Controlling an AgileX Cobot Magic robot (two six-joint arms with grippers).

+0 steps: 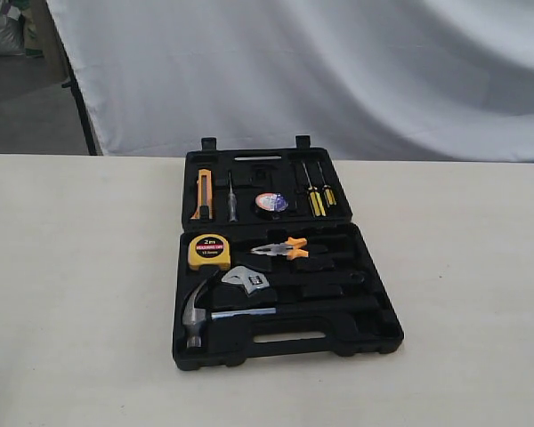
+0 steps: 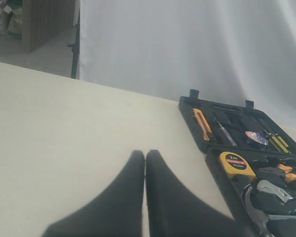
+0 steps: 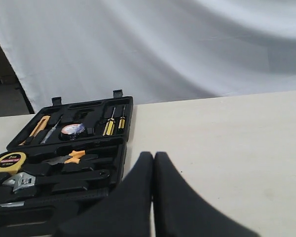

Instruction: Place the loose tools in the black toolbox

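Three loose tools, all seated: the steel claw hammer with black handle (image 1: 196, 310) and silver adjustable wrench with black handle (image 1: 247, 281) lie lower centre of the exterior frame, long axes left-right, heads leftward. The small blue-and-white tape roll (image 1: 271, 203) sits upper centre in the large black moulded toolbox (image 1: 378, 336). Left gripper (image 2: 145, 160) and right gripper (image 3: 153, 160) are both pinched together, empty, clear of the case. The left arm looks nearer those heads, though nothing seems left to move.

Open toolbox (image 1: 375, 335), hammer (image 1: 240, 312), wrench (image 1: 249, 281), tape roll (image 1: 271, 203) inside
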